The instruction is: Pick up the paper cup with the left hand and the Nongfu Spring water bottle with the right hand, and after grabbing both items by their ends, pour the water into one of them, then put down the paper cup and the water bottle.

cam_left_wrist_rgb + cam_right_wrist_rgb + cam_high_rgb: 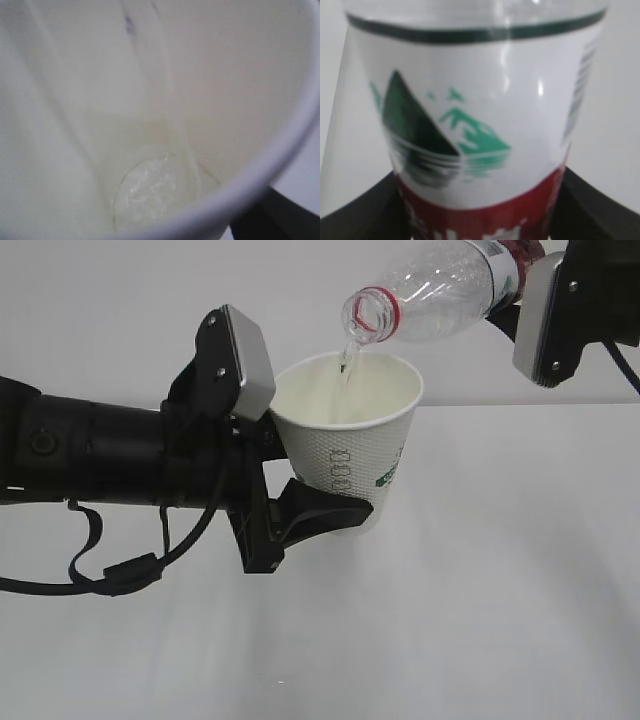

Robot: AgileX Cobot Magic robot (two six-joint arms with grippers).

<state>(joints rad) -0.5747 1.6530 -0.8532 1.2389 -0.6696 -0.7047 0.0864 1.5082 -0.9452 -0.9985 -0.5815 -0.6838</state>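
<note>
My left gripper [325, 498] is shut on the lower part of the white paper cup [350, 455] and holds it upright above the table. One black finger [320, 510] crosses the cup's front. My right gripper [520, 295] is shut on the label end of the Nongfu Spring water bottle [440, 290], which is tipped with its open mouth over the cup's rim. A thin stream of water [347, 362] falls into the cup. In the left wrist view the cup's cream inside [150, 90] holds a small pool of water [150, 185]. The right wrist view is filled by the bottle's label [480, 110] between black fingers [360, 215].
The white table [500, 590] spreads under both arms, with a plain white wall behind it. A black cable [110, 570] loops down below the left arm. The right arm's grey block [550, 320] hangs at the top right.
</note>
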